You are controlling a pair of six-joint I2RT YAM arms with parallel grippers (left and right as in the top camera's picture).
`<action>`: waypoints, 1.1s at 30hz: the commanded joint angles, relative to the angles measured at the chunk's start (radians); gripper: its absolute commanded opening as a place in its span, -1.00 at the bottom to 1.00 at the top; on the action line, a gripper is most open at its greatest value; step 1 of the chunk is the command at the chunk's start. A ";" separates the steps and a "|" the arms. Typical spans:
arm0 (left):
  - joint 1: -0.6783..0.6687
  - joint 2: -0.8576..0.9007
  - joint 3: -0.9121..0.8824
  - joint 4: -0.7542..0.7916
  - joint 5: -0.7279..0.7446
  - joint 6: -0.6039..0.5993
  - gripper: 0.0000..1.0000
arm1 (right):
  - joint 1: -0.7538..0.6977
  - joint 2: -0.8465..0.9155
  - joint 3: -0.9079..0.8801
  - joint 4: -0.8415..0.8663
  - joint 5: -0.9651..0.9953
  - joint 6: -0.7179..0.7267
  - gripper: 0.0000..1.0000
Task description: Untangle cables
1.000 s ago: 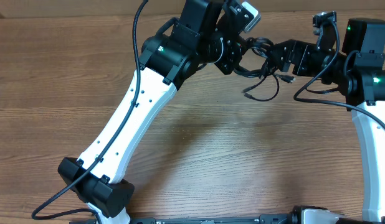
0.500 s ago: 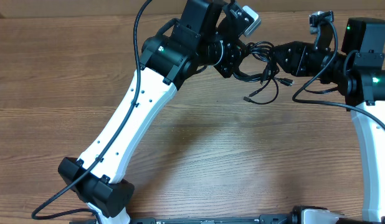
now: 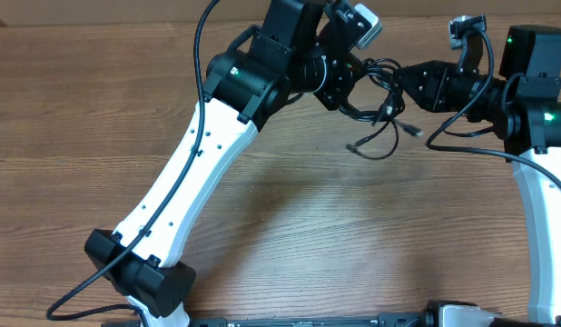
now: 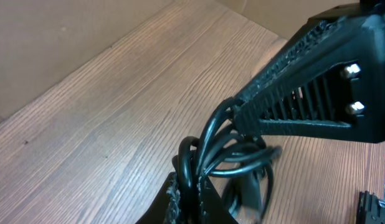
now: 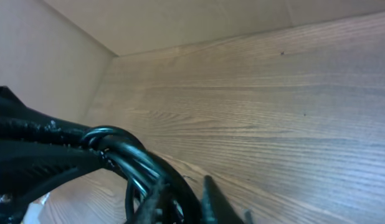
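The cables [image 3: 364, 114] are a small black tangle held up between both arms at the back of the table. One loop [image 3: 388, 145] and two plug ends hang toward the wood. My left gripper [image 3: 342, 89] is shut on one side of the bundle. In the left wrist view several strands [image 4: 211, 140] rise out of its closed jaws [image 4: 195, 202]. My right gripper [image 3: 398, 84] has closed onto the other side. In the right wrist view the strands [image 5: 127, 152] run between its fingers [image 5: 180, 202]. The two grippers are almost touching.
Bare wooden table [image 3: 290, 209] spreads below and to the left. Cardboard walls [image 5: 199, 25] stand at the back edge. The left arm's white link [image 3: 185, 182] crosses the middle, and that arm's thicker black wire [image 3: 462, 136] loops beside its base.
My right gripper has closed on the cables. The hanging loop and plug ends have shifted a little, and the left grip is unchanged.
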 commanded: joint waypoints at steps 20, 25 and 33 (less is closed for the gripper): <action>-0.015 0.003 -0.001 0.004 0.082 0.010 0.11 | 0.000 -0.016 0.027 0.066 -0.039 0.002 -0.92; -0.014 0.003 -0.001 0.004 0.078 0.013 0.47 | 0.000 -0.016 0.027 0.066 -0.015 0.002 -0.92; -0.014 0.003 -0.001 0.003 0.078 0.014 1.00 | 0.000 -0.016 0.027 0.066 0.057 0.002 -0.92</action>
